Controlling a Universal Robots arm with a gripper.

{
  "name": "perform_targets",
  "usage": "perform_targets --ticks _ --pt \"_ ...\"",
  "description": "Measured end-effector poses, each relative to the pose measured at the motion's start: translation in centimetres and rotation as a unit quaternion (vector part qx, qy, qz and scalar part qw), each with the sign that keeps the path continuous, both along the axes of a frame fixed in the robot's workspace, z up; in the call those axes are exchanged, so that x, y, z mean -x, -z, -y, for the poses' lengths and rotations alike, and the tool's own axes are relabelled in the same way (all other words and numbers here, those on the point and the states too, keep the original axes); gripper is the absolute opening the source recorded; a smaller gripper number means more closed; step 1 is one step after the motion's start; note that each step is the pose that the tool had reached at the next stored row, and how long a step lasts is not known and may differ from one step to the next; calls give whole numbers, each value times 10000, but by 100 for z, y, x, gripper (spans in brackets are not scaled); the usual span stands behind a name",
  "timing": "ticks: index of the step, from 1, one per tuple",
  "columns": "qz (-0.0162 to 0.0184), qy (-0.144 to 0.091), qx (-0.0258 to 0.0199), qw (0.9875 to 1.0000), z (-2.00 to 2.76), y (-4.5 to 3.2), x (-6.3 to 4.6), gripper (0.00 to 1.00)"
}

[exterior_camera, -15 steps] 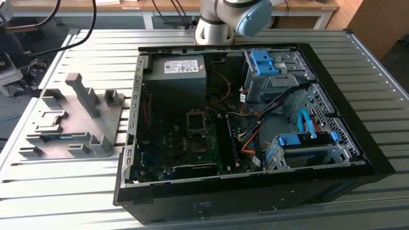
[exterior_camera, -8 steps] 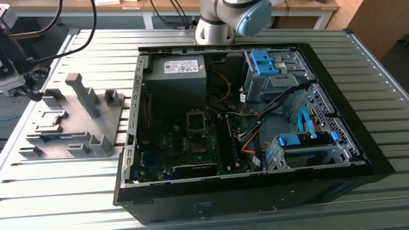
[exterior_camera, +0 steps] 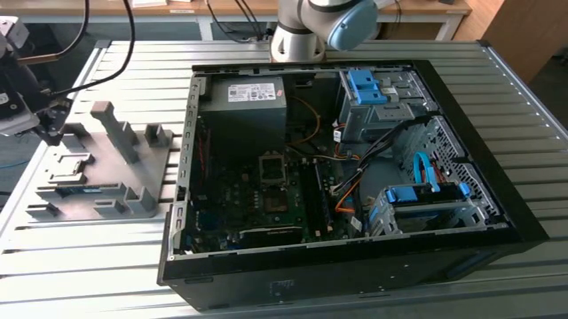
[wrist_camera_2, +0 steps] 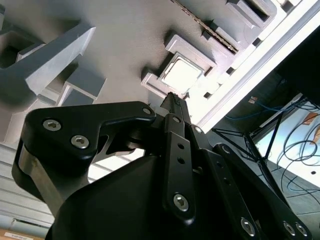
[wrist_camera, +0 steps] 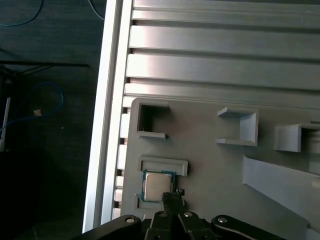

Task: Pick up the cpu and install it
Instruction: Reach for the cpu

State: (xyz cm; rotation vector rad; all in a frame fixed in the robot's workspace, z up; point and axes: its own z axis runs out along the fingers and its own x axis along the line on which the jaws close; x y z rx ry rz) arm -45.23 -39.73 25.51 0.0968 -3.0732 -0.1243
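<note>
Cpu (wrist_camera: pixel 157 186) sits flat, seated in the grey fixture (wrist_camera: pixel 215 170), unpicked; my pincer (wrist_camera: pixel 173 195) hovers at its edge, tips pinched together, empty; pick step in hand; gripping likely calls for tips spread across it.

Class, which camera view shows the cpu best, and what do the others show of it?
The first wrist view: the cpu lies face-on in its grey holder pocket. The second wrist view shows the cpu slanted, beyond the gripper. In the exterior view it is too small to tell.
</note>
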Motion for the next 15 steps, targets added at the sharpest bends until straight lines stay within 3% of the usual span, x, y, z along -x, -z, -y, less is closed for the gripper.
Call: perform_targets --ticks 15 --pt "-2 0 0 10000 1 274 62 10"
